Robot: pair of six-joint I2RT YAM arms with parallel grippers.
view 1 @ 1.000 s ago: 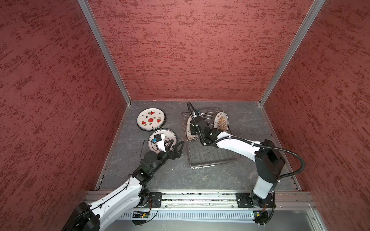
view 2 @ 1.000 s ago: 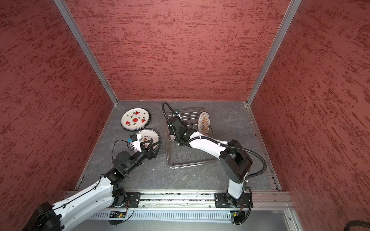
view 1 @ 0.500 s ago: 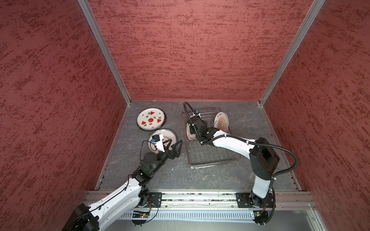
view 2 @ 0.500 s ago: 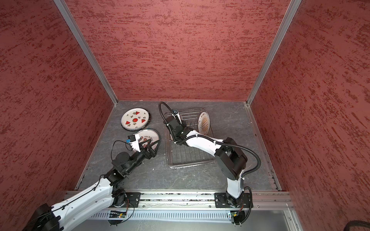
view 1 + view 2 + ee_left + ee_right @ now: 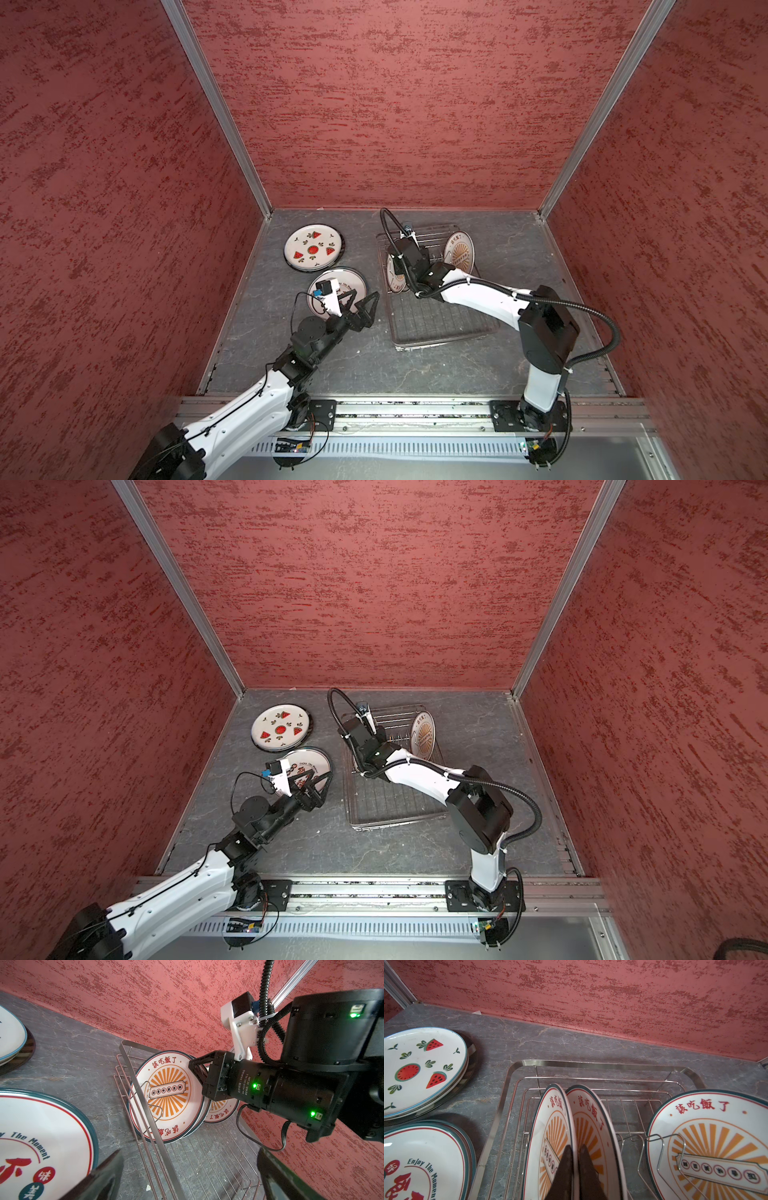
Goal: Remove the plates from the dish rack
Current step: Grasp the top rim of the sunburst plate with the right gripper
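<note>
L gripper [image 5: 365,296] jaws wide apart, over edge of nearer plate stack [image 5: 353,279], just left of dish rack [image 5: 440,340]. R gripper [image 5: 576,1167] clamped on upright sunburst plate [image 5: 550,1136] rim at rack's far-left end. Watermelon plate [image 5: 313,249] flat toward surface [image 5: 415,374] far-left corner.

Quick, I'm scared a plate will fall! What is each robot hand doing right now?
Left gripper: open, holding nothing.
Right gripper: closed on the rim of a sunburst plate standing in the dish rack.

"Enjoy The Moment" is being displayed on a plate [image 5: 425,1157] beside the dish rack [image 5: 591,1063], "該吃飯了" on sunburst plates [image 5: 708,1126] in it, and "DAMIAO" on a motor housing [image 5: 259,1088] above it.
</note>
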